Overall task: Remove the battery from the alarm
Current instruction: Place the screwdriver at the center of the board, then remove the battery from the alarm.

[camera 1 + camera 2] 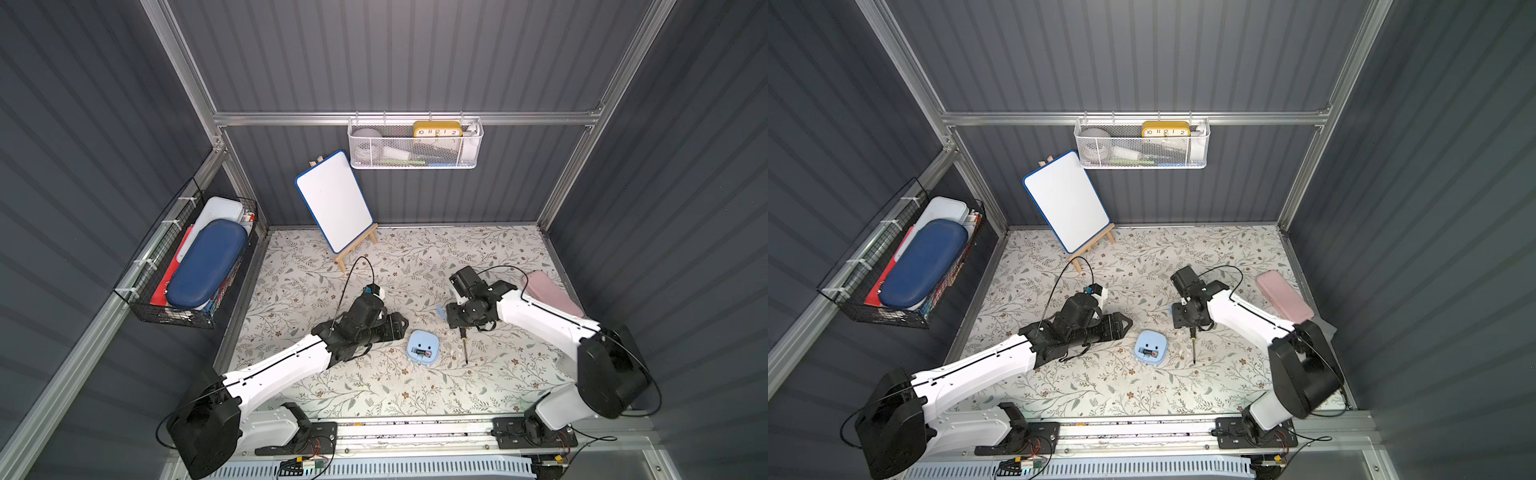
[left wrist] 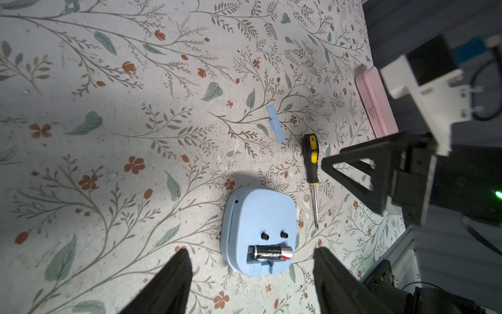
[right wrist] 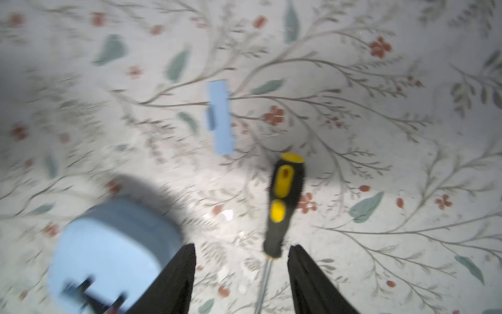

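Left wrist view shows our left fingers [image 2: 173, 280] spread wide and empty, with their tips above and to the left of the alarm [image 2: 260, 214]. They do not touch it. Between those tips in this view appears the battery [image 2: 270, 252], seated lengthwise in its open bay on the alarm's blue back, which faces up on the counter [image 2: 108, 163]. Our right fingers [image 3: 176, 280] are also parted and hold nothing. The screwdriver [image 3: 285, 201] lies on the counter with its thin shaft running between them, ungripped. Beyond its handle the loose light-blue cover [image 2: 275, 127] lies well apart from the alarm.

We judge the step in hand to be lifting the battery out of its bay. If brought to the cell as they are turned now, our left fingers would close on its two ends, where the bay walls likely block them. Turning the wrist so they meet the round sides, or tipping one end up first, looks the better way in. The alarm seems light and may slide or rise with the cell, so our right fingers could steady its body away from the bay.
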